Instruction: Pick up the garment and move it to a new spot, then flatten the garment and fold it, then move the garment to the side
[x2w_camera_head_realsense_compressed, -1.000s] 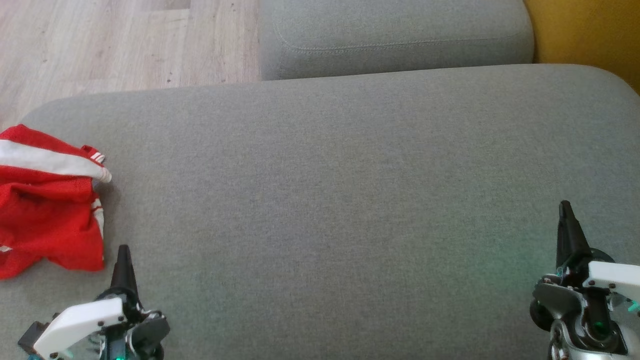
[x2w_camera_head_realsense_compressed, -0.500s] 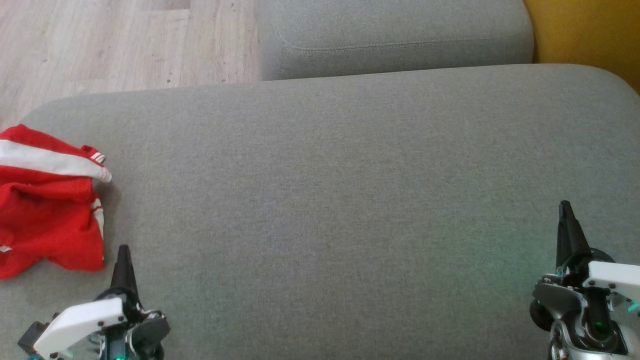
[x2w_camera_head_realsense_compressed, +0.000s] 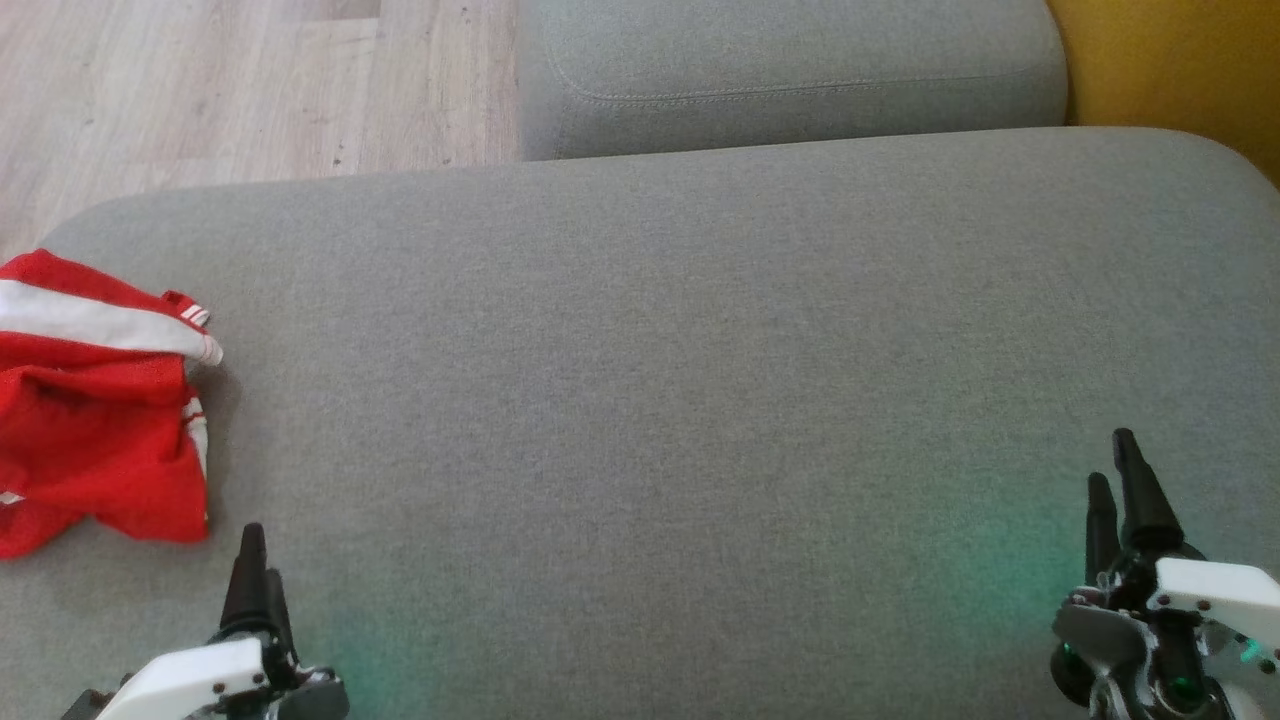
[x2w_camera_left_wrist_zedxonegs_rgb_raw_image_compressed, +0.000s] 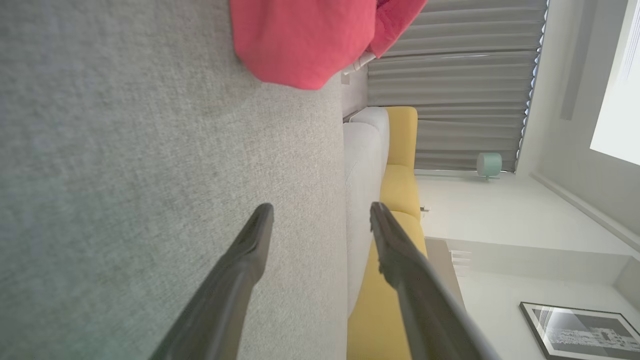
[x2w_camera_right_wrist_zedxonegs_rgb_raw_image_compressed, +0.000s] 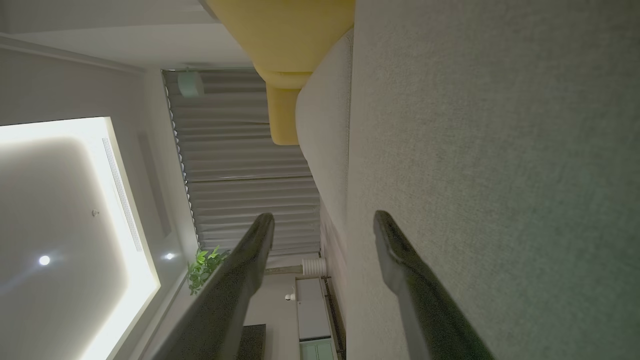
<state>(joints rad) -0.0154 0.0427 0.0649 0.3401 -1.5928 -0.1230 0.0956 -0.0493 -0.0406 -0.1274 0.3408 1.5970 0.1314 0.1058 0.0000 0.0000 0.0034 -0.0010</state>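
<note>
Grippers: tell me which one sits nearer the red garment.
The left gripper, close beside the garment on the grey cushion; the right gripper is far across at the other side.

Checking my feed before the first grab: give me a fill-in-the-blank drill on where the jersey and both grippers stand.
In the head view the garment lies crumpled at the ___ edge of the grey cushion.
The left gripper is ___, not shut, with nothing between its fingers.
The right gripper is open too and holds ___.
The broad band across the red garment is ___.
Missing words: left; open; nothing; white.
</note>
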